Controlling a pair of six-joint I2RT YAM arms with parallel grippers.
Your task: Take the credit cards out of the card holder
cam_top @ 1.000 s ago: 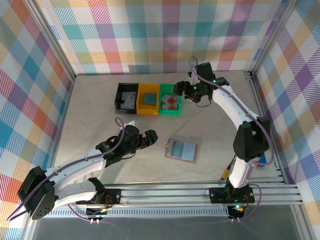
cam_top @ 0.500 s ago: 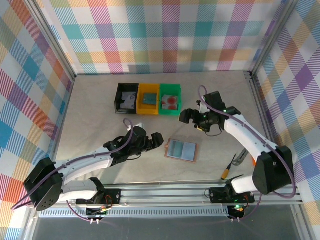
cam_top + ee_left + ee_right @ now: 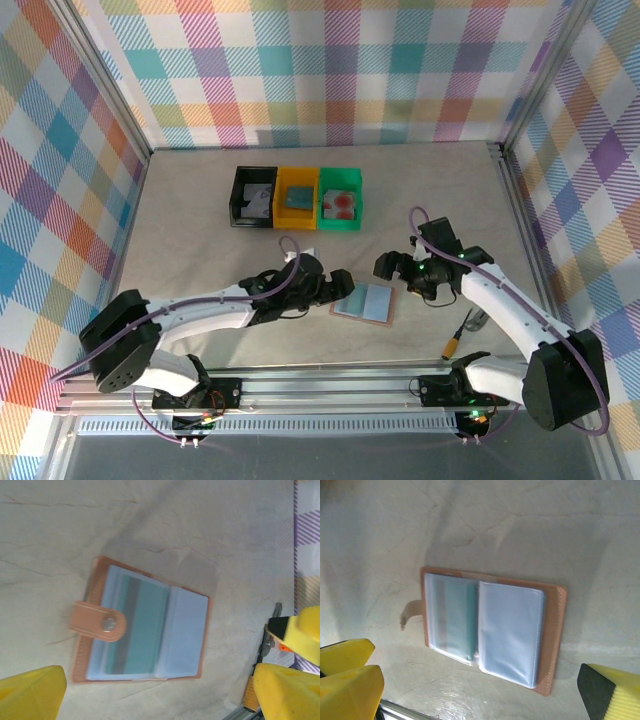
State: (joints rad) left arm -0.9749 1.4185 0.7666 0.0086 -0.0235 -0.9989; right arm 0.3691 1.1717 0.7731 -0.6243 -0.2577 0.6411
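The card holder point(image 3: 364, 301) lies open and flat on the table point(image 3: 200, 240), near-centre, between my two arms. One teal card point(image 3: 142, 625) sits in its left pocket, yet to come out; the right pocket looks empty. My left gripper point(image 3: 338, 287) hovers just left of the holder, jaws wide with nothing in them. My right gripper point(image 3: 390, 272) hangs by its far-right corner, also spread wide and empty. The clasp strap point(image 3: 97, 622) curls at the loaded pocket's edge and may get in my way. Farther back stand the black bin point(image 3: 240, 196) with a grey-white card point(image 3: 260, 203), the yellow bin point(image 3: 297, 180) with a blue-green card point(image 3: 296, 200), and the green bin point(image 3: 340, 180) with a red-spotted card point(image 3: 341, 204). I judge three out, one left.
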